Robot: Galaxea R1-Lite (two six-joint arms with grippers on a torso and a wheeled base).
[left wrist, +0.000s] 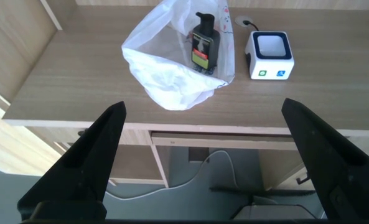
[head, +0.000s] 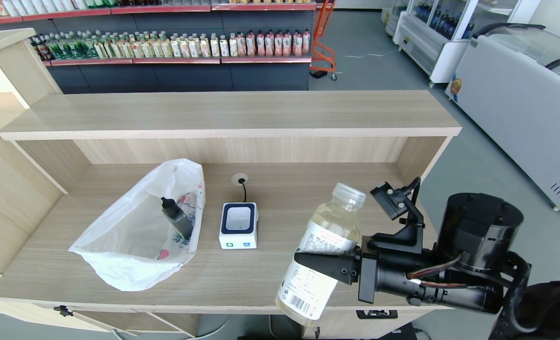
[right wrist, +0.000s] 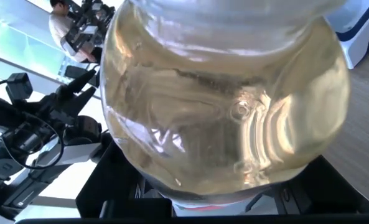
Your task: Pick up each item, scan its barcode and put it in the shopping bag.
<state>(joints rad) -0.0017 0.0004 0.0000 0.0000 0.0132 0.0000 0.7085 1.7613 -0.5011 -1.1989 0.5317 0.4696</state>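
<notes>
R pincer [head: 318,265] clamped on bottle [head: 333,225] at mid-label; cap above pincer, barcode [head: 303,302] below it, unobstructed. Scanner [head: 238,225] on bench [head: 242,278] to left of R pincer; shopping bag [head: 119,245] beyond that. L pincer [left wrist: 204,109] jaws apart, empty. Bottle est. near-full: moderately heavy, thin wall prob. flexes, label slick. Grip at mid-body, clear of barcode; avoid over-squeeze.

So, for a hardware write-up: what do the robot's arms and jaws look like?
Right arm: matte black, a fat round joint, slimmer tube links, red and black cables outside and a camera bracket. The jaws on both arms are flat black wedges.
</notes>
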